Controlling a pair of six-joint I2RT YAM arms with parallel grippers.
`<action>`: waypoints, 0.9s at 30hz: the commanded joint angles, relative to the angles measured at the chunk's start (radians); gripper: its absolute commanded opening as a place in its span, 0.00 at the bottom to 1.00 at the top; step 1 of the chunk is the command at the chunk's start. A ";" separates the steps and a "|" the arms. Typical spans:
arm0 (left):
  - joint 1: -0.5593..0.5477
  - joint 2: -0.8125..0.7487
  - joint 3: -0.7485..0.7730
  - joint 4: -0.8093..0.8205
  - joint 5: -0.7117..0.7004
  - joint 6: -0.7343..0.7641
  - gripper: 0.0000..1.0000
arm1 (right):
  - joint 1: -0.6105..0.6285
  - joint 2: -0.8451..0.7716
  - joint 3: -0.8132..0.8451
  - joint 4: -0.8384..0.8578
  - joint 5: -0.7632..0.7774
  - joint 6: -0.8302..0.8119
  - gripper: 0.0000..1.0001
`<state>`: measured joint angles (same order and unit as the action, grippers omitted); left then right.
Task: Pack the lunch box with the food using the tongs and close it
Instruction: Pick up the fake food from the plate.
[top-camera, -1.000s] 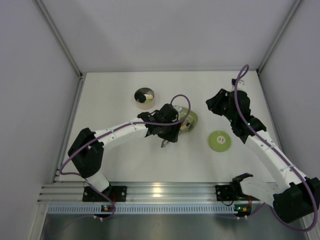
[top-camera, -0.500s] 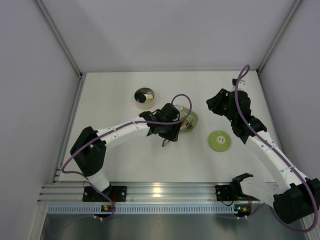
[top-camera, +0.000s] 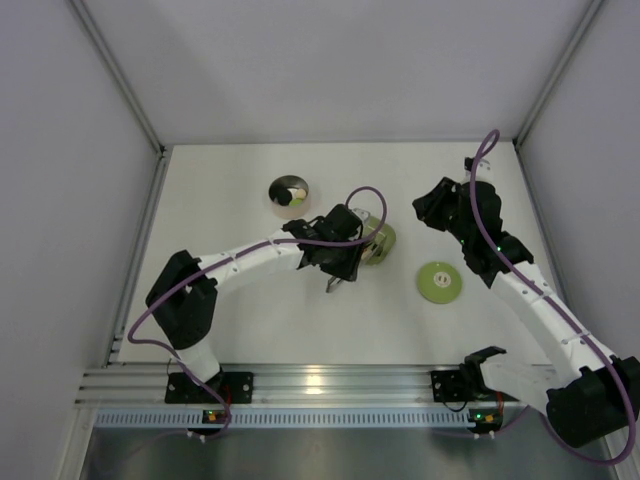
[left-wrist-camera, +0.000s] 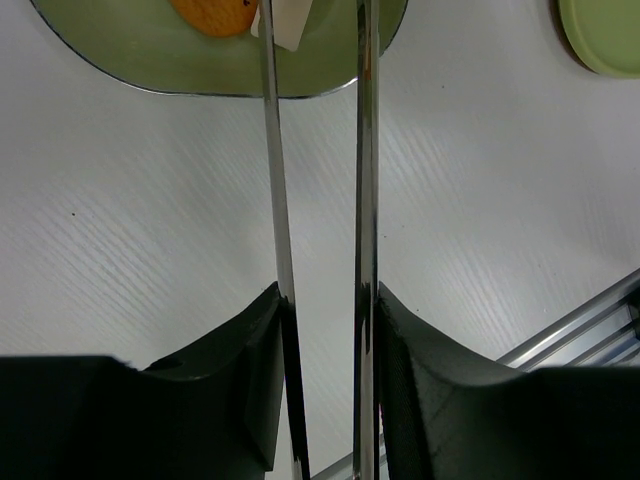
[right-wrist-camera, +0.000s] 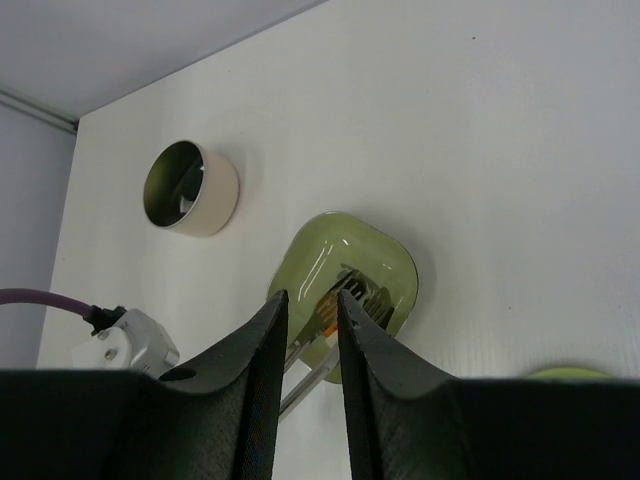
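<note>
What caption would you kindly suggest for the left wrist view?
Left pincer grips the tongs, which extend over food in the green dish.

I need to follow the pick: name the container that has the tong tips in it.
The green dish, the rounded-square one: the tips of the tongs sit inside it, over the food. The round cream lunch box stands apart from it, with no tongs near.
</note>
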<state>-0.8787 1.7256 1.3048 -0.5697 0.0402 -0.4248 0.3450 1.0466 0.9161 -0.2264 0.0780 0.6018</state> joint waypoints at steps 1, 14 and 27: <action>-0.003 0.003 0.051 -0.030 0.007 -0.006 0.42 | 0.019 -0.017 0.007 -0.002 0.008 -0.016 0.26; -0.003 -0.006 0.048 -0.041 0.006 0.003 0.42 | 0.020 -0.016 0.001 0.002 0.006 -0.014 0.26; -0.002 -0.043 0.099 -0.009 -0.074 -0.005 0.29 | 0.019 -0.016 0.001 0.004 0.006 -0.011 0.26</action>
<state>-0.8787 1.7275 1.3422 -0.6136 0.0181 -0.4210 0.3450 1.0466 0.9161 -0.2260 0.0780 0.6018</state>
